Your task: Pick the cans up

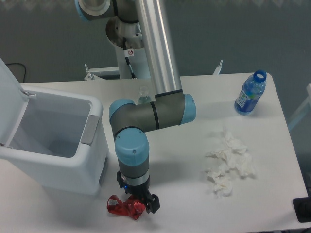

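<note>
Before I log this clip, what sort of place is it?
Probably a lab bench set up for trash sorting: a white table holds an open bin, a crushed can, tissue wads and a bottle.

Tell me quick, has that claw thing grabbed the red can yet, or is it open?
Gripper: down at the crushed red can on the table; the fingers are open, not yet shut on it.
</note>
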Controlling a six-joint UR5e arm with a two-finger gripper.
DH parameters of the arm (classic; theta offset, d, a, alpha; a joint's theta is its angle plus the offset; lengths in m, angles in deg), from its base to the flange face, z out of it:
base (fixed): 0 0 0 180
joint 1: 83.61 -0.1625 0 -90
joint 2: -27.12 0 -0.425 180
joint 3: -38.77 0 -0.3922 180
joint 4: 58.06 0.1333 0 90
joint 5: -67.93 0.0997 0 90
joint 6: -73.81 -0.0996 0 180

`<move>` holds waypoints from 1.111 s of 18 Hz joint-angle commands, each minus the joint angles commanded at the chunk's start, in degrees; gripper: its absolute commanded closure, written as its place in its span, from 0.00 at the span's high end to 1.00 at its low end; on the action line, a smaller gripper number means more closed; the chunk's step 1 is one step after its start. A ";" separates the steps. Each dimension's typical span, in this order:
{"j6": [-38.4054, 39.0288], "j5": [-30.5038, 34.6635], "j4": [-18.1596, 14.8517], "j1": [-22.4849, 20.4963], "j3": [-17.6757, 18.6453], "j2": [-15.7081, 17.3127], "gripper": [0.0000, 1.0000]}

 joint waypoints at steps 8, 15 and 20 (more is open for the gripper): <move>2.73 0.00 0.00 0.18 0.09 -0.70 1.00; 2.65 0.00 0.00 0.18 0.00 -0.97 1.00; 2.64 -0.09 0.00 0.18 -0.26 -1.14 0.97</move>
